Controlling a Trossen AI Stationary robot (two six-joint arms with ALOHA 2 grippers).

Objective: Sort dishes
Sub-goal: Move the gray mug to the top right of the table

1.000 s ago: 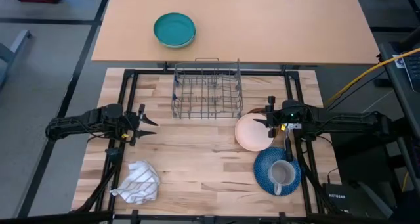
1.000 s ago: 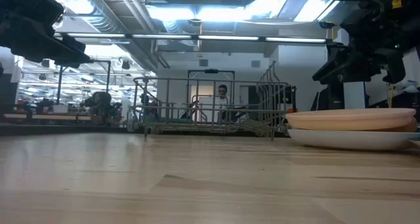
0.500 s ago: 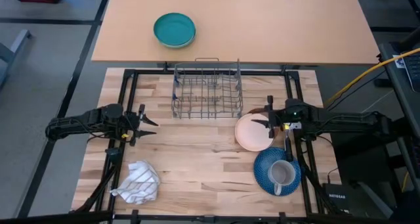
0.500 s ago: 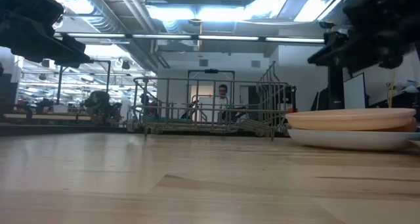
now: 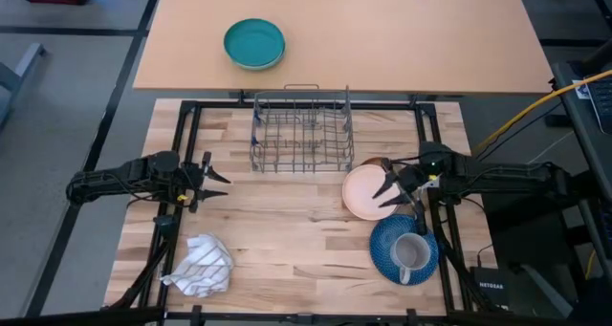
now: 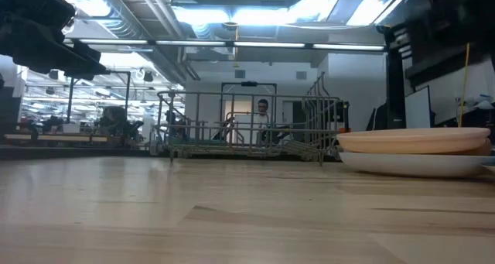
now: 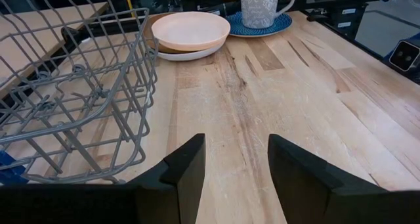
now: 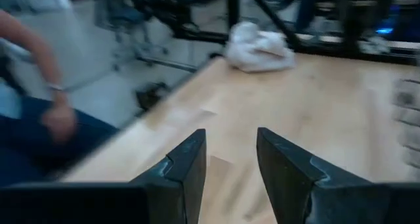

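Note:
A peach-pink bowl rests in a white plate on the right of the wooden table. Nearer the front edge, a small grey mug stands on a blue plate. My right gripper hangs open above the pink bowl's right rim, slanting toward the near left, with nothing between its fingers. My left gripper waits open above the table's left side, pointing right, also holding nothing.
A grey wire dish rack stands at the table's far middle. A crumpled white striped cloth lies at the near left. A teal-green bowl sits on the tan table behind. A person's arm shows beyond the table's edge.
My right gripper has risen a little over the pink bowl and turned, swinging from pointing at the table's left edge toward the near left, rolling as it went. Its fingers stay open. Nothing on the table has moved.

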